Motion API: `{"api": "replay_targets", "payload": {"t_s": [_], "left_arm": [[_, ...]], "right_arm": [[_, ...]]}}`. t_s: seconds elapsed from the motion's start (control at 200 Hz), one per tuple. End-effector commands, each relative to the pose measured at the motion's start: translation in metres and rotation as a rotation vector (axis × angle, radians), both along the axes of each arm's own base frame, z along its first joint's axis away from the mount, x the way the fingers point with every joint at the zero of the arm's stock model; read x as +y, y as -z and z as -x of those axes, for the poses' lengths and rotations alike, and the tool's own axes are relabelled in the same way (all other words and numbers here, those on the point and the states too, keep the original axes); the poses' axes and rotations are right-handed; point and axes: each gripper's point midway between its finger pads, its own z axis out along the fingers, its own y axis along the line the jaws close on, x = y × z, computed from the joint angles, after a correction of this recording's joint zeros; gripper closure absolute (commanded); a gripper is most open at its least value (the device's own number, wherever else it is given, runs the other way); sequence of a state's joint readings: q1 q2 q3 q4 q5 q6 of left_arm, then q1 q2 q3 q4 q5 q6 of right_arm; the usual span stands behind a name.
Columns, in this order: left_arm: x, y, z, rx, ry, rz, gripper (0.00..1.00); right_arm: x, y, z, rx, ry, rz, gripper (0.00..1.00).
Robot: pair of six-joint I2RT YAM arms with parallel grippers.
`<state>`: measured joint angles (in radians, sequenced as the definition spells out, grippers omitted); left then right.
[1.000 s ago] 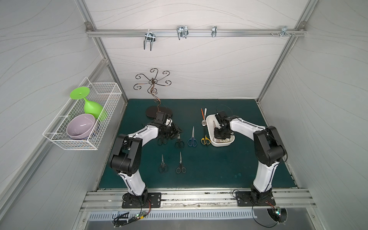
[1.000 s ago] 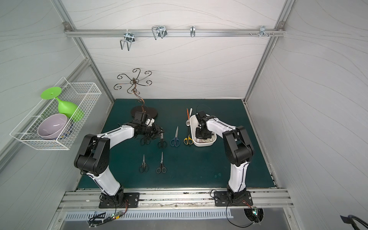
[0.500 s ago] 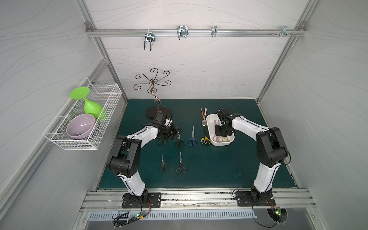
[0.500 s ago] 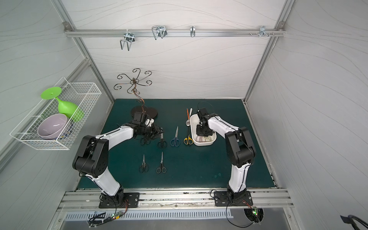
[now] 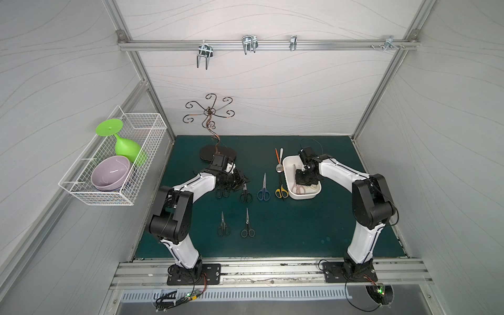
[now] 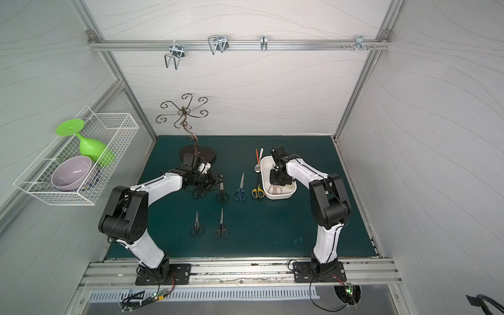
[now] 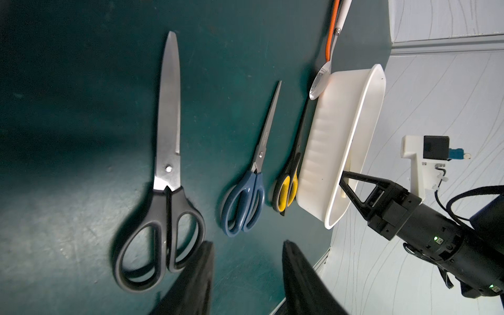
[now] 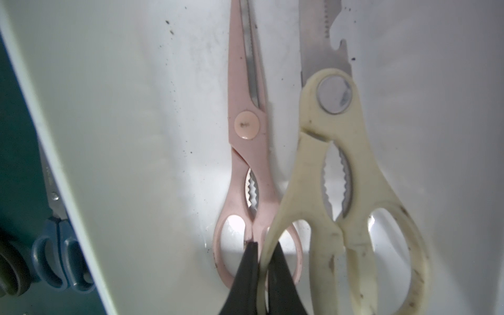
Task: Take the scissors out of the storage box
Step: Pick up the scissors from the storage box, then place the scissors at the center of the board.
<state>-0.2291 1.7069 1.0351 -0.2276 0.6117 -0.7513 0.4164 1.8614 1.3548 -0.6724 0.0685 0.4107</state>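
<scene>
Carefully now: your right claw point(image 8: 263, 251) is pinched shut on the thin handle loop of the cream shears point(image 8: 327, 169), lying in the storage box point(image 8: 122, 136). The pink shears point(image 8: 251, 152) sit against that loop just beside the claw and may drag along; the heavy blades may swing into the box wall. Lift straight up; above the claw is free. Your left claw point(image 7: 246, 242) hovers open, empty.

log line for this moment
right gripper: shut on cream shears in storage box | left gripper: open, empty | pink shears: in box too
</scene>
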Motion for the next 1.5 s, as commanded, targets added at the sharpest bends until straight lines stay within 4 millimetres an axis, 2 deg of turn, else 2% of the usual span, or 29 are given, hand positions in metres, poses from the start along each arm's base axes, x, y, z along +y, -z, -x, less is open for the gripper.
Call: {"api": "replay_targets", "payload": {"t_s": [0.0, 0.185, 0.37, 0.59, 0.745, 0.84, 0.98, 1.09, 1.295, 1.4, 1.495], "left_arm": [[0.0, -0.016, -0.002, -0.05, 0.012, 0.022, 0.55], [0.001, -0.025, -0.001, -0.071, 0.004, 0.038, 0.55], [0.008, -0.04, 0.001, -0.093, -0.002, 0.075, 0.55], [0.02, -0.061, -0.003, -0.157, 0.002, 0.071, 0.55], [0.035, -0.065, -0.004, -0.214, 0.002, -0.001, 0.55], [0.043, -0.07, -0.002, -0.237, -0.004, -0.02, 0.55], [0.045, -0.078, 0.001, -0.272, -0.006, -0.03, 0.55], [0.051, -0.077, -0.003, -0.275, -0.029, -0.04, 0.55], [0.067, -0.07, -0.015, -0.234, -0.105, 0.028, 0.55], [0.073, -0.074, -0.02, -0.235, -0.133, 0.07, 0.55], [0.074, -0.082, -0.019, -0.252, -0.144, 0.086, 0.55]], "right_arm": [[0.002, -0.033, -0.008, -0.083, -0.003, -0.036, 1.0], [0.014, -0.056, 0.001, -0.13, -0.038, -0.047, 1.0], [0.036, -0.08, 0.027, -0.178, -0.084, -0.041, 1.0], [0.077, -0.097, 0.084, -0.201, -0.133, -0.095, 1.0], [0.107, -0.101, 0.132, -0.192, -0.205, -0.115, 1.0], [0.123, -0.096, 0.159, -0.16, -0.274, -0.123, 1.0], [0.135, -0.081, 0.19, -0.099, -0.298, -0.112, 1.0], [0.143, -0.065, 0.208, -0.023, -0.264, -0.122, 1.0], [0.155, -0.051, 0.24, 0.09, -0.223, -0.129, 1.0], [0.155, -0.034, 0.251, 0.158, -0.195, -0.126, 1.0], [0.156, -0.027, 0.255, 0.193, -0.2, -0.119, 1.0]]}}
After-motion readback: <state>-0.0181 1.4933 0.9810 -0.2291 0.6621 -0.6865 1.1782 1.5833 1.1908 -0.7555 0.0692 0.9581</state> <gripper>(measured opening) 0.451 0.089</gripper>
